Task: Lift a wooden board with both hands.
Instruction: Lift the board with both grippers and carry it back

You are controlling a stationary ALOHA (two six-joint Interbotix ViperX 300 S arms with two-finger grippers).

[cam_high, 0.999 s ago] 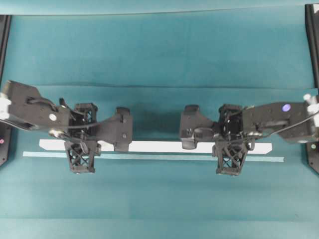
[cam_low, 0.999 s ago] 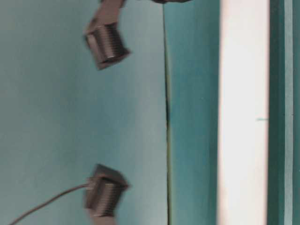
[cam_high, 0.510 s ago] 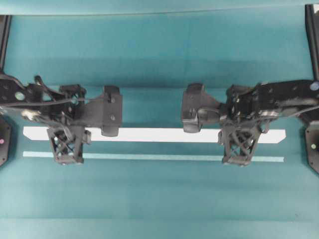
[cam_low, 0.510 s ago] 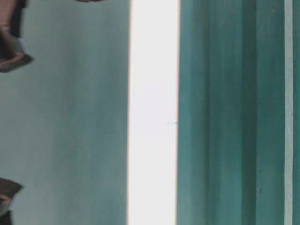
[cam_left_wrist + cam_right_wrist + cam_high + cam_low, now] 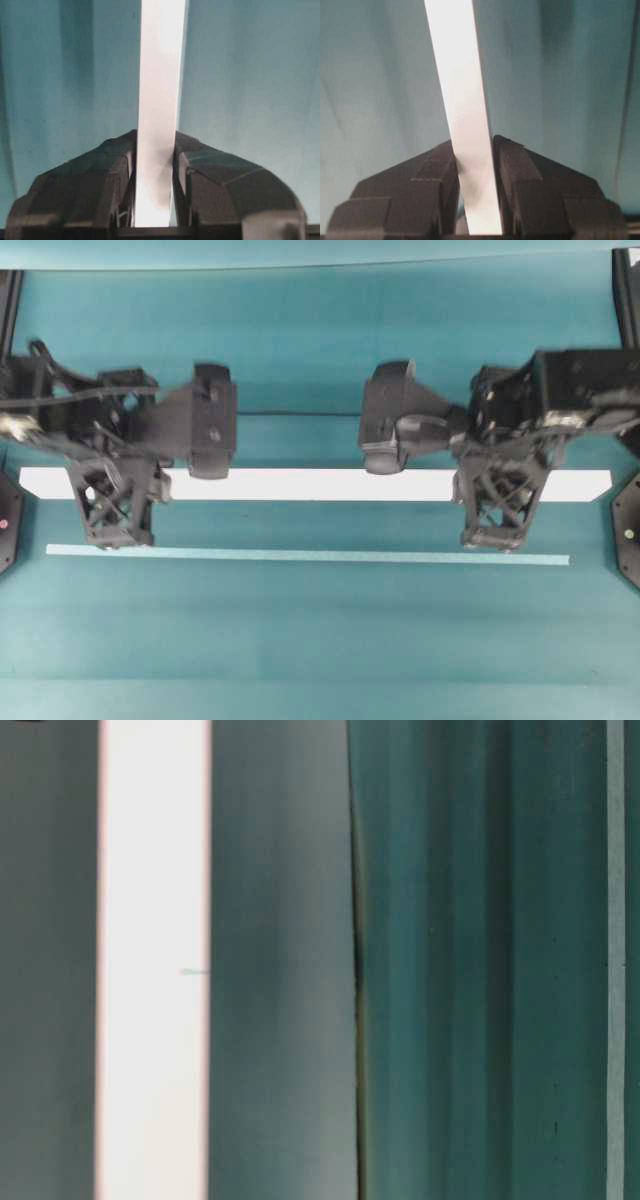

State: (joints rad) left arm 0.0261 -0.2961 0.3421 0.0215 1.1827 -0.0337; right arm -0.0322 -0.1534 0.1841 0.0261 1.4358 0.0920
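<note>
The wooden board [image 5: 320,485] is a long white plank with bevelled ends, held level above the teal cloth. My left gripper [image 5: 118,487] is shut on it near its left end and my right gripper [image 5: 498,487] near its right end. In the left wrist view the board [image 5: 160,75] runs straight out between the black fingers [image 5: 112,165] of the left gripper [image 5: 154,145], which press on both of its edges. Seen from the right wrist, the board [image 5: 457,75] leans a little left and is clamped in the right gripper [image 5: 472,145]. In the table-level view the board [image 5: 155,970] shows as a bright upright band.
A thin pale teal strip [image 5: 300,556] lies on the cloth just in front of the board and shows as a pale teal strip [image 5: 615,960] at the table-level view's right edge. A fold line [image 5: 290,413] crosses the cloth behind the arms. Black frame posts [image 5: 628,300] stand at the sides.
Both arms have risen with the board gripped in them. From overhead it now looks longer and sits farther from the teal strip. In the table-level view it has slid from right to left.
</note>
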